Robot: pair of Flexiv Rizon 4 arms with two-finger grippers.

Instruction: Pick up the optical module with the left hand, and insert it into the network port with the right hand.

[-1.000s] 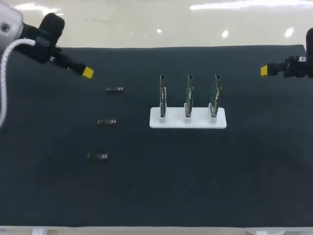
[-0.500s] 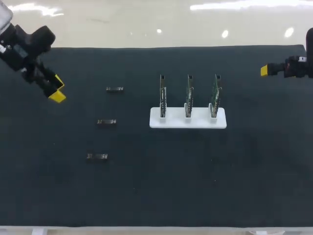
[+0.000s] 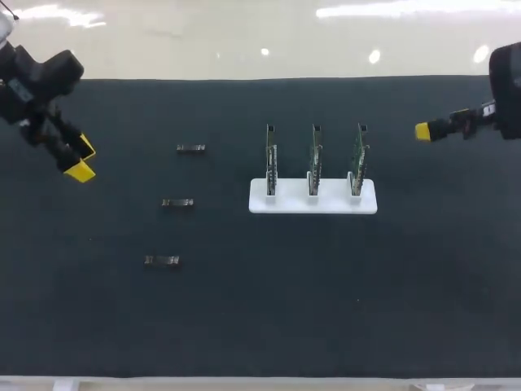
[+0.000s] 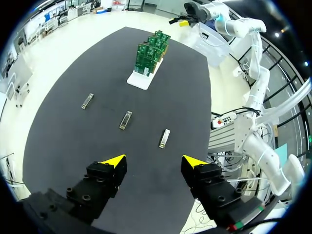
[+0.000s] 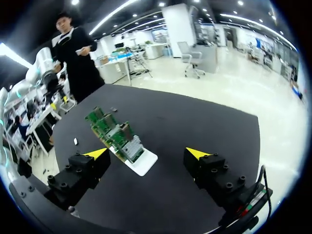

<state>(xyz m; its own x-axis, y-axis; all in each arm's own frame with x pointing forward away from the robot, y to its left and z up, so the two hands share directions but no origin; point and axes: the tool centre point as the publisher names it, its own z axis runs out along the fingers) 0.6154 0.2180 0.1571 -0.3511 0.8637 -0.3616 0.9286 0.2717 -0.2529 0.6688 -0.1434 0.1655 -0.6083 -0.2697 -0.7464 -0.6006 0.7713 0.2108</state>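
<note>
Three small dark optical modules lie in a column left of centre: the far one (image 3: 190, 148), the middle one (image 3: 177, 203), the near one (image 3: 162, 261). A white base (image 3: 313, 199) holds three upright green port boards (image 3: 314, 159). My left gripper (image 3: 80, 160) hangs open near the table's left edge, well left of the modules. In its wrist view its gripper (image 4: 153, 163) has nothing between the fingers, and the modules (image 4: 126, 120) lie ahead. My right gripper (image 3: 423, 131) is open at the back right. From its wrist view the gripper (image 5: 147, 153) faces the boards (image 5: 114, 131).
The dark mat (image 3: 326, 285) covers the whole table. The white base (image 4: 140, 80) with its boards stands beyond the modules, seen from the left wrist. Two modules show past the boards in the right wrist view.
My left gripper has swung from the back left out toward the table's left edge, turning as it went. My right gripper has shifted a little left toward the boards.
</note>
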